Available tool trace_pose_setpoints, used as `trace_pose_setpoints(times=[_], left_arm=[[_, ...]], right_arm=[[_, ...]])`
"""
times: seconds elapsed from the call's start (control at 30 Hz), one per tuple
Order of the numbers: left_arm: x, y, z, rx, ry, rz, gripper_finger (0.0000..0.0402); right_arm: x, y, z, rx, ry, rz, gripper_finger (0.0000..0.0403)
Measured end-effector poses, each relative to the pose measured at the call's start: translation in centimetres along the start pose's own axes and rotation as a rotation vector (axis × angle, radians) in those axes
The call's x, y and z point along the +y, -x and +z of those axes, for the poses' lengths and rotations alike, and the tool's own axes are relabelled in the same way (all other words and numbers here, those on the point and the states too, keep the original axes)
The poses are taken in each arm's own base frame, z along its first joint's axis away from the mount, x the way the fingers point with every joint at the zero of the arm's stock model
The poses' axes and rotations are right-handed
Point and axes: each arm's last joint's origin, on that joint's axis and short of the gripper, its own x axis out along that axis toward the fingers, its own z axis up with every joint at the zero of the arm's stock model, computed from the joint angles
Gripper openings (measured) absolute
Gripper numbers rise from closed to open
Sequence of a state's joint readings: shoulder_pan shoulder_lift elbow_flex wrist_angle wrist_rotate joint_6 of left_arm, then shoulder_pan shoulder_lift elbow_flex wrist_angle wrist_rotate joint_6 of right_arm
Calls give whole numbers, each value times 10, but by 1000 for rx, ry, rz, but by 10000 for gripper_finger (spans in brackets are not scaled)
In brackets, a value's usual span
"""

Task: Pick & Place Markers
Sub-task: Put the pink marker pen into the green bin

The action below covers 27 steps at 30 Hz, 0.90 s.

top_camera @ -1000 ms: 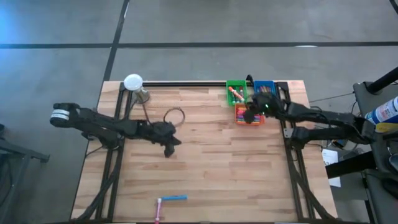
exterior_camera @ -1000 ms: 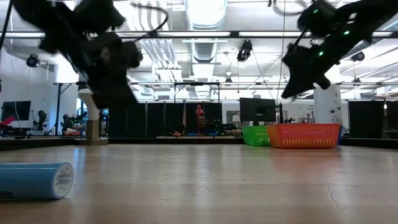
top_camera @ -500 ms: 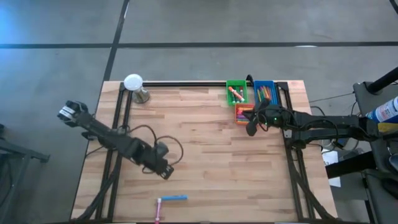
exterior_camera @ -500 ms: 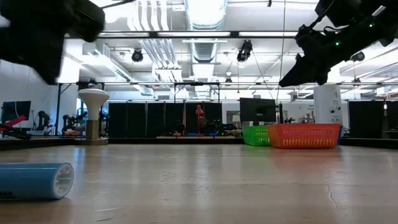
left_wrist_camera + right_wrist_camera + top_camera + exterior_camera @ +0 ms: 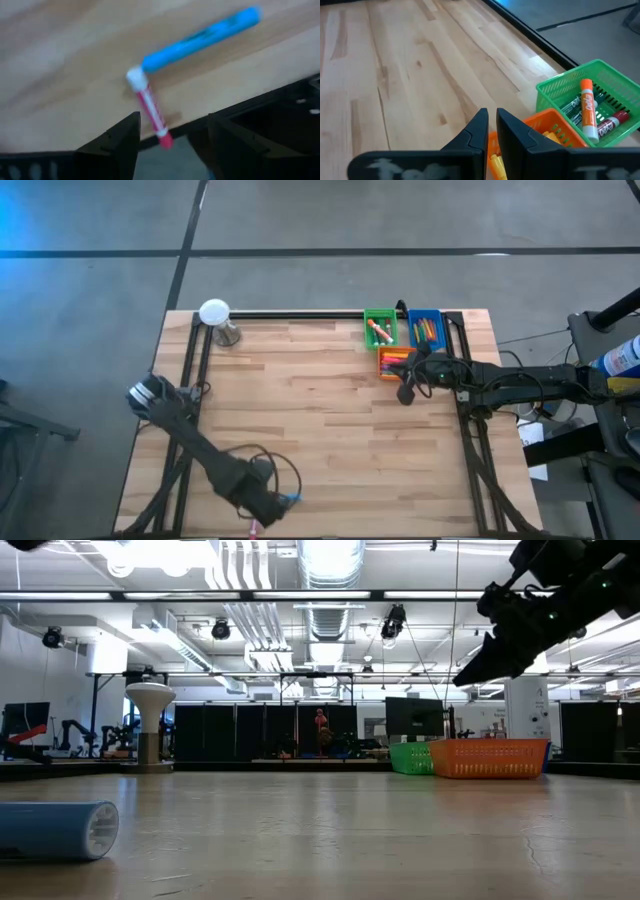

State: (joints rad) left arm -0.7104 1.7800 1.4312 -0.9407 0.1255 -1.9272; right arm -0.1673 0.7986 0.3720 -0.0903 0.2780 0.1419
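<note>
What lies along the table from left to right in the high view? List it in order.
White stand → left gripper → blue marker → green bin → right gripper → blue bin.

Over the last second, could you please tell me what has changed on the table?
The left gripper swept from mid-table to the near edge and opened above the blue marker and the pink marker. The right gripper, shut and empty, drew back slightly from over the orange bin. Markers and bins stayed put.
</note>
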Motion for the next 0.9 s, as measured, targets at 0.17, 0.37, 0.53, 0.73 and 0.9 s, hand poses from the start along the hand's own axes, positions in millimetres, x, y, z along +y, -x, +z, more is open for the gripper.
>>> trace_pose_setpoints(times=[0.17,0.37,0.53,0.73,0.9], left_arm=[[-21,-15,-21,7,97,43,226],[-30,-39,-41,14,210,64,226],[-29,-55,-53,10,281,90,226],[-25,-75,-59,18,317,158,224],[-21,-81,-58,-6,321,200,212]], right_arm=[[1,-1,-2,11,25,36,34],[1,0,-7,18,51,56,34],[2,2,-9,14,61,84,34],[4,3,-9,9,74,97,34],[4,3,-9,10,79,97,34]])
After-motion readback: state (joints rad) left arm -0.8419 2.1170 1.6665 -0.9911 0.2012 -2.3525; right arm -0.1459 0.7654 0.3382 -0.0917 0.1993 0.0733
